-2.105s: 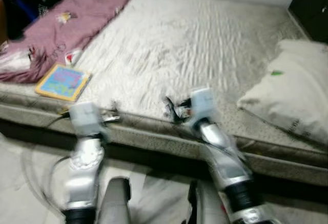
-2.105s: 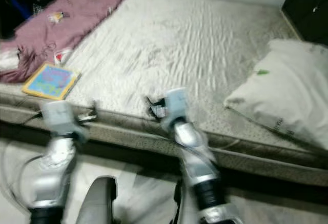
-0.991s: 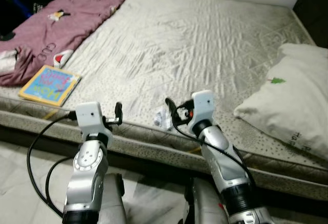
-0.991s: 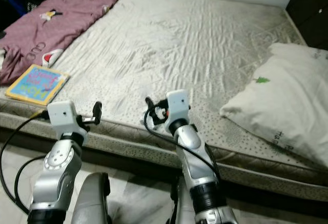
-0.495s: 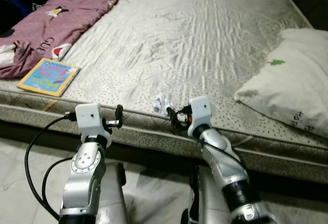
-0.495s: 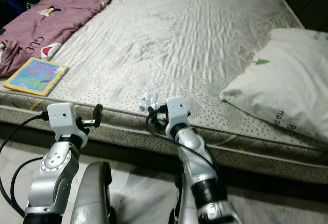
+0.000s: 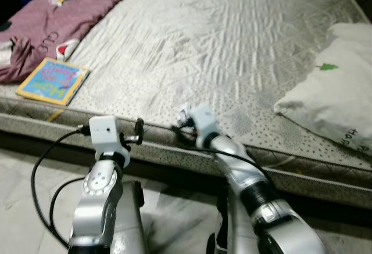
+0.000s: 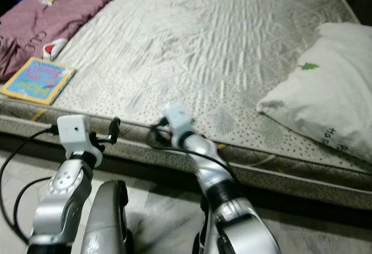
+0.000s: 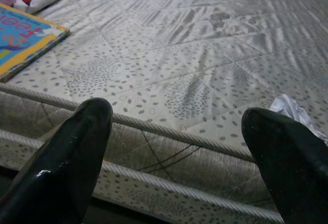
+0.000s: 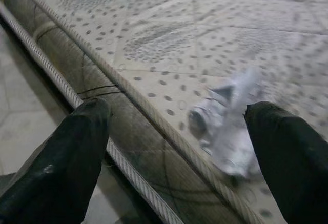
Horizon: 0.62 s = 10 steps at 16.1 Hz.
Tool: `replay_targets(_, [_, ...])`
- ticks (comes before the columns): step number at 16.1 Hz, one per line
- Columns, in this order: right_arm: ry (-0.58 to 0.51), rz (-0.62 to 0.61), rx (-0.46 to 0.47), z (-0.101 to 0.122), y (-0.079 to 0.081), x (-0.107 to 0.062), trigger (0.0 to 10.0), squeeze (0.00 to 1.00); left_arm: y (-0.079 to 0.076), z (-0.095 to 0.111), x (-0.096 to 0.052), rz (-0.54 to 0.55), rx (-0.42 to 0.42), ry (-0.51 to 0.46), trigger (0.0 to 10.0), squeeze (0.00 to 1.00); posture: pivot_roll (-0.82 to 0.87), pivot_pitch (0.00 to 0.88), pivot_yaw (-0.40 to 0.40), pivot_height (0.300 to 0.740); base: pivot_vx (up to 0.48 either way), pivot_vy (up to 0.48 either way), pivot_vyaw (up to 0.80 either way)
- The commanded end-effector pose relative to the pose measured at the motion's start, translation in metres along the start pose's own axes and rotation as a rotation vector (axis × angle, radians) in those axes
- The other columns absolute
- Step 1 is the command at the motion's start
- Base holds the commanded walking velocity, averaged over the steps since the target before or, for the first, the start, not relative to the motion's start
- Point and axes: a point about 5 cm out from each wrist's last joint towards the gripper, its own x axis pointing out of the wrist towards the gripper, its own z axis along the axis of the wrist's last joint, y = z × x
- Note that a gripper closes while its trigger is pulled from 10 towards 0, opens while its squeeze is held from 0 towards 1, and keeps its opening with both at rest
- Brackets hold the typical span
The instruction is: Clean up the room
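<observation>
crumpled white paper [image 10: 228, 131] | lying loose | on mattress [image 7: 232, 50] near front edge

Dotted grey mattress [image 7: 232, 45], maroon blanket [image 7: 52, 15]

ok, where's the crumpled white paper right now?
The crumpled white paper lies on the grey dotted mattress at its near edge, just ahead of the open right gripper, well right of the colourful book.
</observation>
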Motion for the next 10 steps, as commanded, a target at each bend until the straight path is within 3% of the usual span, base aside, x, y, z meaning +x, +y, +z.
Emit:
replay_targets(1, [-0.01, 0.005, -0.009, 0.002, 0.0, 0.002, 10.0, 0.0, 0.0, 0.002, -0.004, 0.001, 0.01, -0.001, 10.0, 0.0, 0.19, 0.145, -0.027, 0.536, 0.0, 0.0, 0.0])
replay_targets(4, [-0.072, -0.038, 0.013, 0.024, 0.002, 0.014, 10.0, 0.0, 0.009, 0.002, -0.024, 0.037, 0.032, 0.014, 10.0, 0.0, 0.24, 0.201, -0.032, 0.536, 0.0, 0.0, 0.0])
replay_targets(10, [-0.065, -0.124, 0.06, 0.027, -0.005, 0.02, 10.0, 0.0, 0.01, 0.009, -0.047, 0.065, 0.038, 0.029, 10.0, 0.0, 0.27, 0.267, -0.037, 0.536, 0.0, 0.0, 0.0])
